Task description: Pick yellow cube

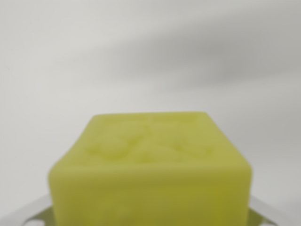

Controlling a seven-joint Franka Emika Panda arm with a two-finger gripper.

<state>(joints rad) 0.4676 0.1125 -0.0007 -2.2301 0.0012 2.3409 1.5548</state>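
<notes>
- The yellow cube point(150, 169) is shown at the bottom centre of the wrist view, very close to the camera and out of focus.
- Its upper face is seen foreshortened and bears a faint raised relief, the pattern of which cannot be made out through the blur.
- Its near face fills the lower part of the frame and is cut off by the bottom edge.
- The tool point(150, 214) is represented only by two pale, rounded parts at the lower corners, one at the wrist view's left point(33, 214) and one at the wrist view's right point(269, 214).
- Each of these parts is seen just beside a lower side of the cube, so that the cube lies between them.
- Whether the tool is pressed against the cube or merely flanks it cannot be told, since the contact zones are blurred and cropped.
- A plain, pale grey-white background point(150, 52) is seen behind and above the cube, crossed by a soft diagonal shadow band in the upper right.
- Whether the cube rests on a surface or is raised from it cannot be determined.
</notes>
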